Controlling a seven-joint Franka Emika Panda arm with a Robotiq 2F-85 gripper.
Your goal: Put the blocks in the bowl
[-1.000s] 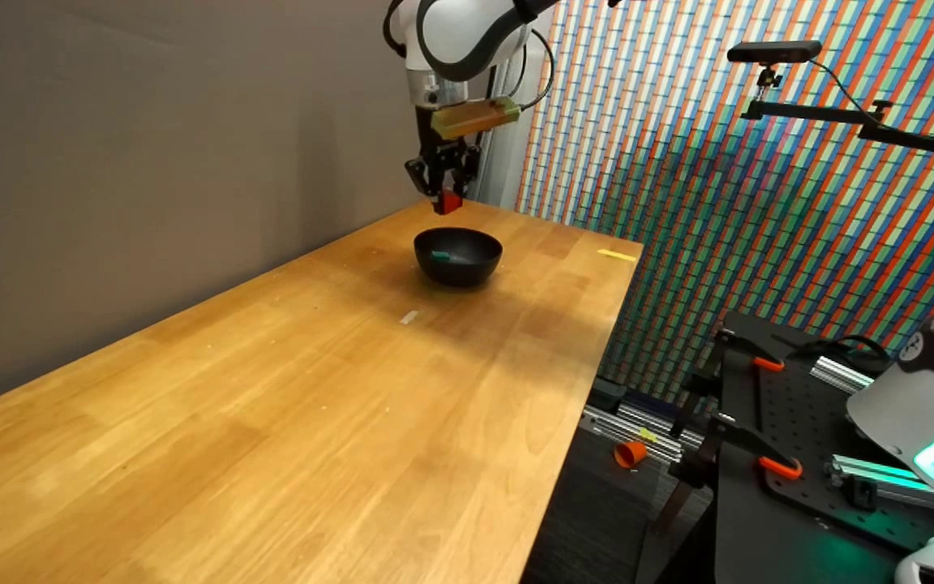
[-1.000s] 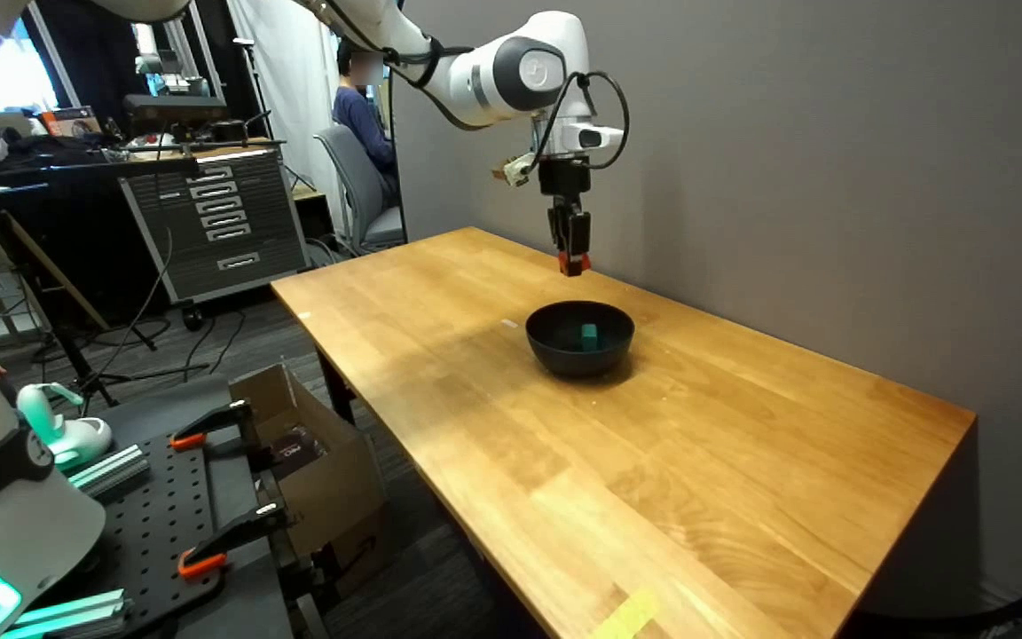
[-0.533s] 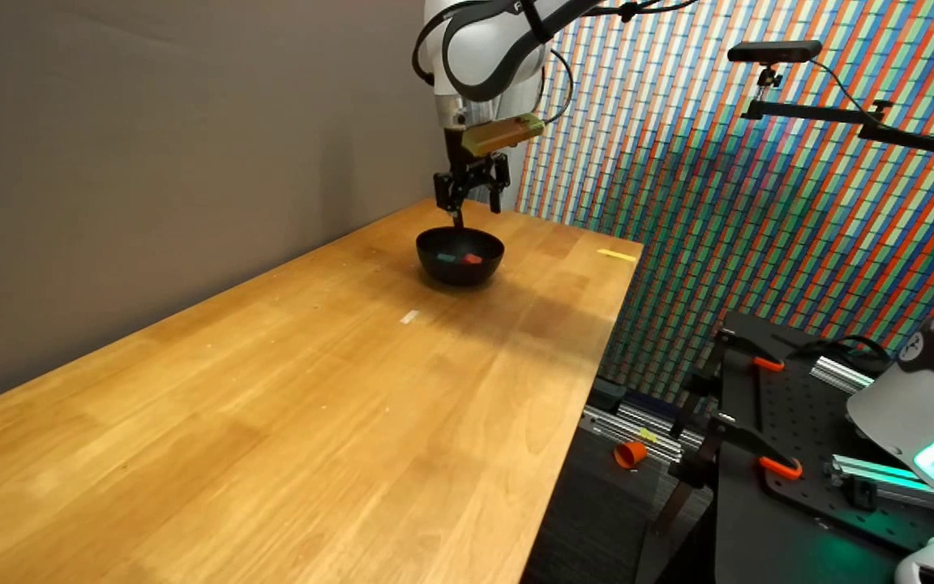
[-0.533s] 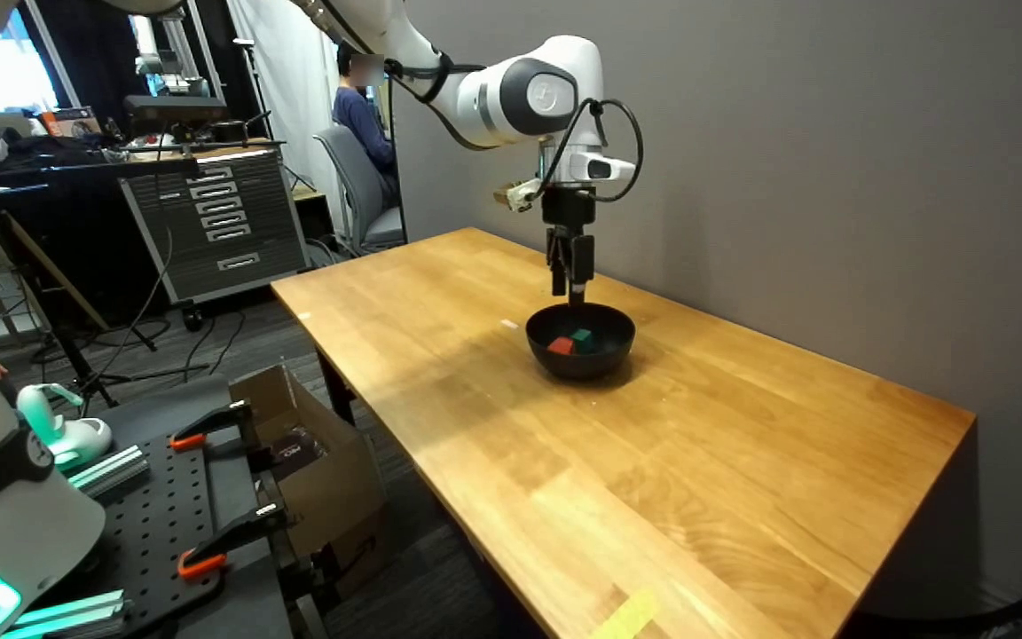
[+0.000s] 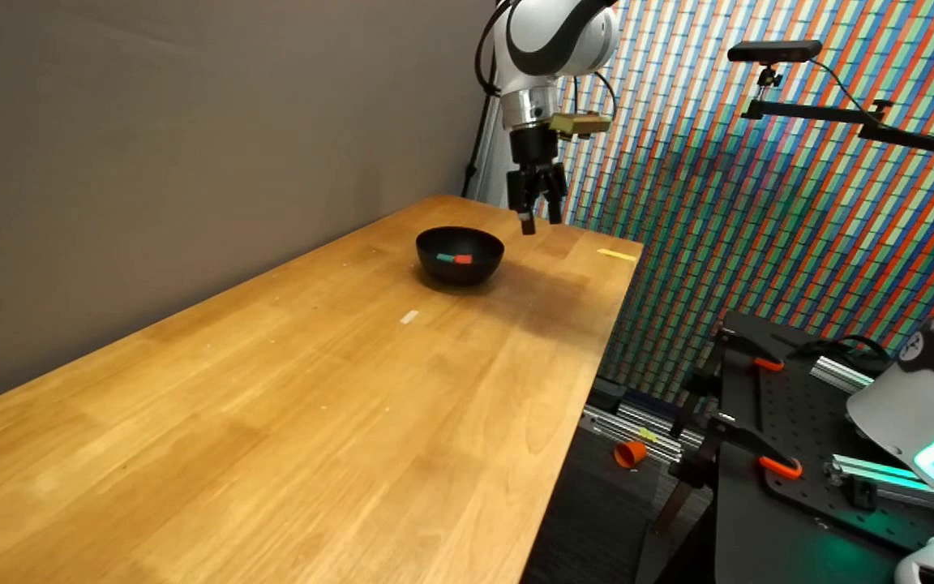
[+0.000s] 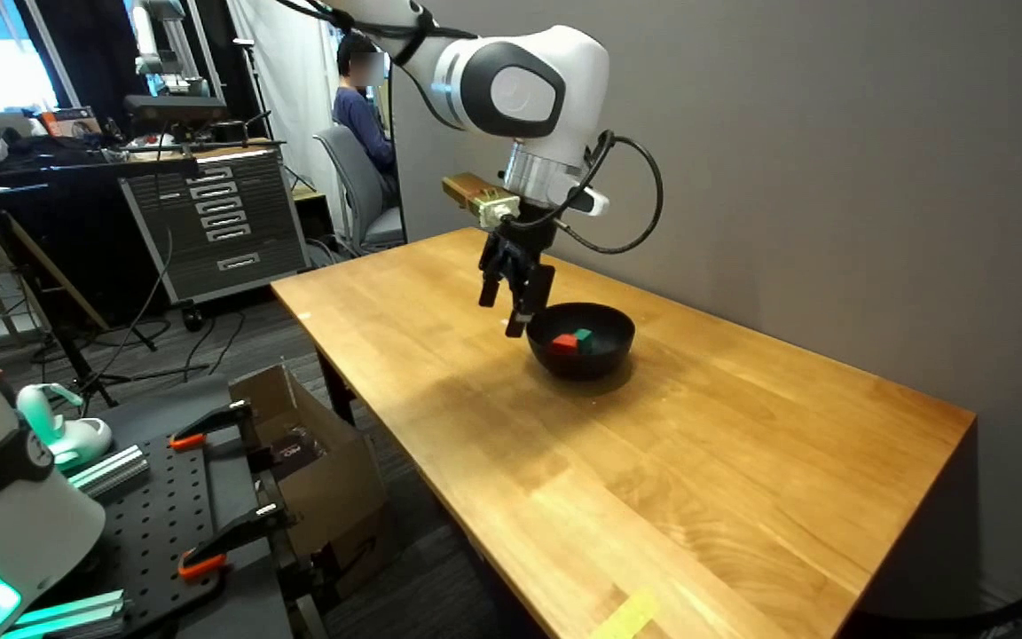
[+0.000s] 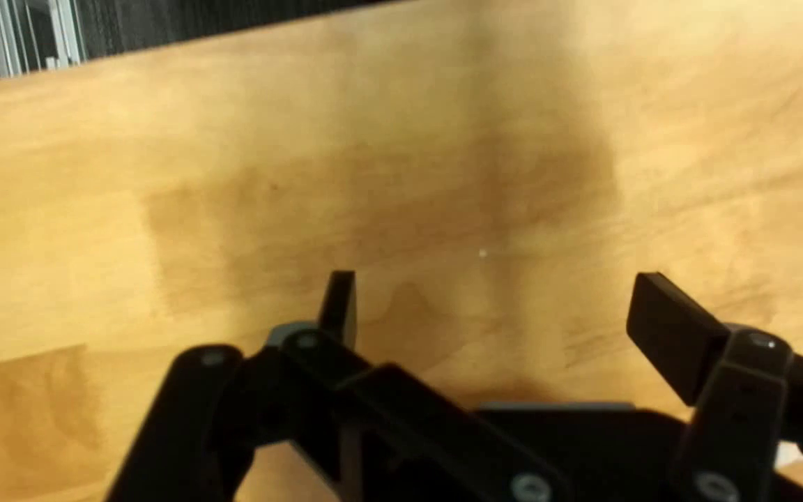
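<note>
The black bowl [image 5: 460, 277] stands upright on the wooden table in both exterior views. Inside it lie the red block [image 6: 564, 343] and the green block [image 6: 584, 339], close beside each other. My gripper [image 5: 541, 225] hangs above the table to the side of the bowl, apart from it. In an exterior view the gripper [image 6: 500, 318] overlaps the bowl's near-left rim in the picture. The wrist view shows the gripper [image 7: 495, 300] with its fingers [image 7: 677, 335] wide apart and only bare wood beyond them. Neither the bowl nor the blocks can be made out there.
A grey wall [image 6: 786, 195] runs along the table's [image 6: 697, 461] back side. Yellow tape [image 5: 617, 255] marks the tabletop near one edge. Beyond the long free edge are a black bench with clamps [image 6: 231, 537] and a cardboard box [image 6: 325, 479].
A second ago the red block was in my gripper over the bowl. The jaws have opened, the block has dropped into the bowl, and the gripper has moved sideways off it.
</note>
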